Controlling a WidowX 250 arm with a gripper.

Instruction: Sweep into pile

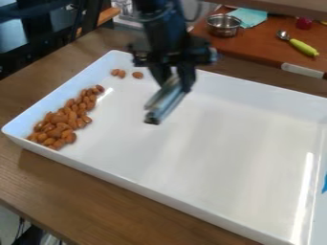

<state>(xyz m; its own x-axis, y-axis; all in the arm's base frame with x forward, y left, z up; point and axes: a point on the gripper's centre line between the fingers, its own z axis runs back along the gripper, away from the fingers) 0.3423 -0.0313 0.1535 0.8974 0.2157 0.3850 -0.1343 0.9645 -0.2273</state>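
Nothing sits pinched in my pincer (174,85), its silvery fingers slanting toward the view's lower left.

No readable text, labels, brands, numbers or signs appear on anything in this view of the work surface.

almonds (66,122) in left end of tray (217,158), tray on table (57,184), bowl (223,27) and spoon (302,47) behind, spoon right of bowl

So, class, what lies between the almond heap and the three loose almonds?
Only bare white tray separates the almond heap from the three loose almonds, in the camera view.
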